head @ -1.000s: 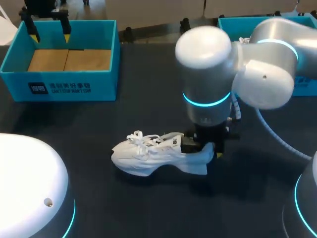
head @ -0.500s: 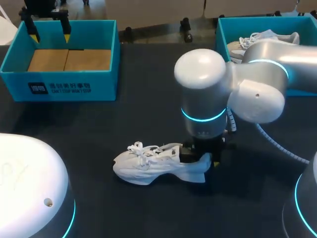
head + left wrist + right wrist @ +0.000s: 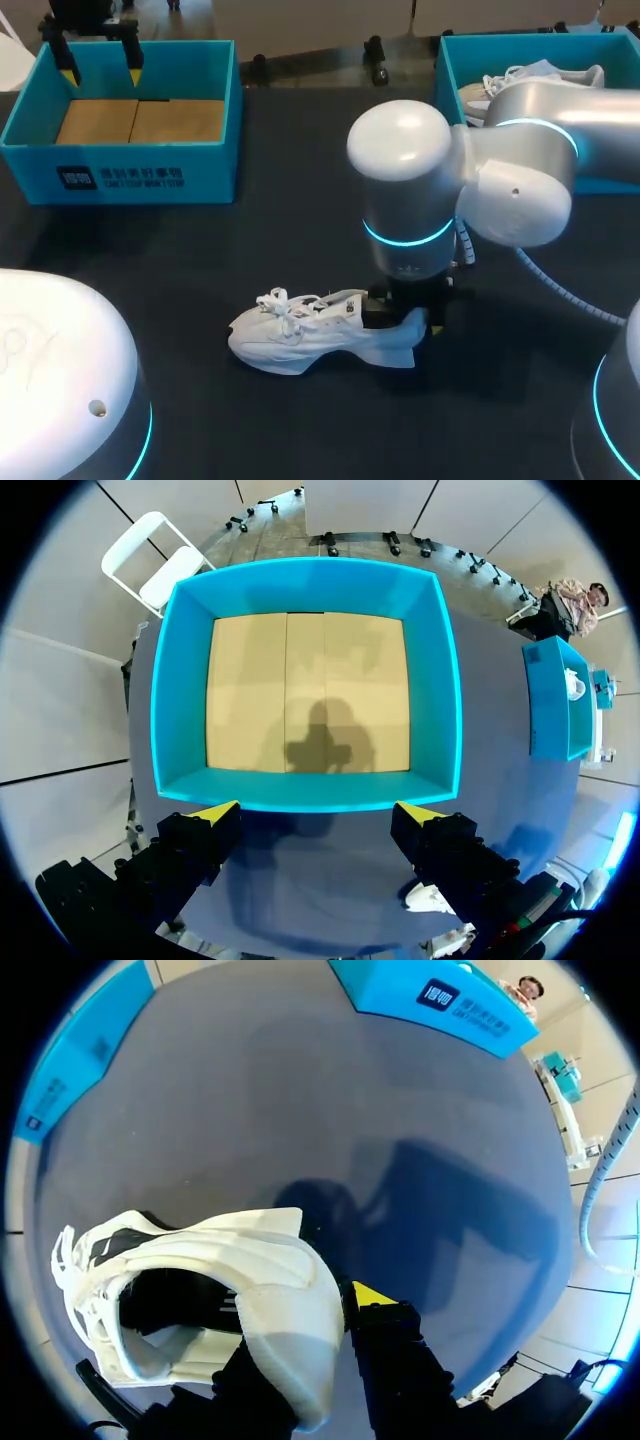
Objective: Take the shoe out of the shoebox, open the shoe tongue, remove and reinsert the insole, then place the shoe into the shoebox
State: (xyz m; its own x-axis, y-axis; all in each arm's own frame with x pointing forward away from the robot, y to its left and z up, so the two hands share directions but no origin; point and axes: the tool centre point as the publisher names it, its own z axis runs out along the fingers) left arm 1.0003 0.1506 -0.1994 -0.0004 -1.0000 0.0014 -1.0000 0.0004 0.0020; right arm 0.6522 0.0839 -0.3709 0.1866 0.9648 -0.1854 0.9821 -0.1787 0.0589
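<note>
The right claw [image 3: 325,1325] is clamped on the heel of the white shoe [image 3: 200,1280]: one yellow-tipped finger [image 3: 375,1295] presses the outside of the heel, and the other goes in at the collar. The shoe stands on its sole on the dark table [image 3: 300,230], toe and laces pointing away from the claw. The left claw [image 3: 318,815] hangs wide open over the near wall of the blue box [image 3: 180,680], the box's brown floor ahead of its fingers. Beyond the right arm, a second box [image 3: 520,40] holds another shoe [image 3: 530,72]
</note>
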